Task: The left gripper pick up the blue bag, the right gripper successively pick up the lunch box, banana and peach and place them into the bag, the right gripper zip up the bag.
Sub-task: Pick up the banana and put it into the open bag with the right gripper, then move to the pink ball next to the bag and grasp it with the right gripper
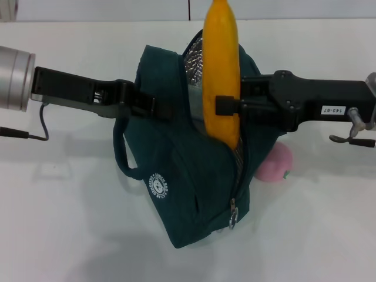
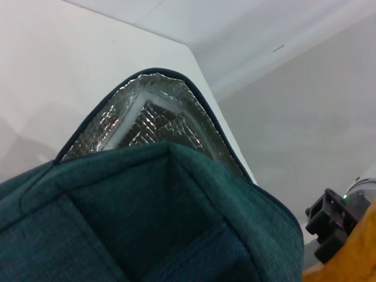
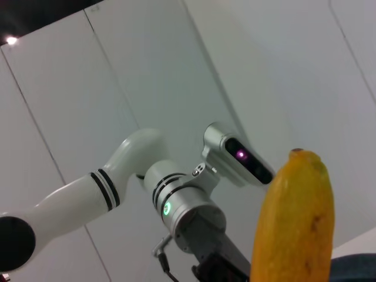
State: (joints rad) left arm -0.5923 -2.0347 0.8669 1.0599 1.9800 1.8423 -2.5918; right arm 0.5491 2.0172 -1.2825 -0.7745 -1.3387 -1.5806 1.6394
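Head view, right gripper: black fingers clamped on the banana about its middle; the arm reaches in from the right, over the bag's open mouth.
Banana: smooth, yellow, gently curved, held nearly upright; its lower end dips into the opening, its upper end is cut off by the frame; in the right wrist view the banana fills the lower corner, a dark tip at its top.
Left gripper: black, closed on the upper edge of the blue bag, holding that side up; its fingertips sink into the fabric and are hard to make out.
Blue bag: dark teal woven cloth, boxy, sagging; a loop handle hangs at its left side; a round white logo on the front; a zipper runs down the open edge to a metal pull; quilted silver foil lining shows behind the banana; the left wrist view looks along the bag to the same lining.
Peach: round, pale pink, on the white table just right of the bag, partly hidden behind it and under the right arm.
Bag interior: its lining and a clear plastic container in view; other contents cannot be told.
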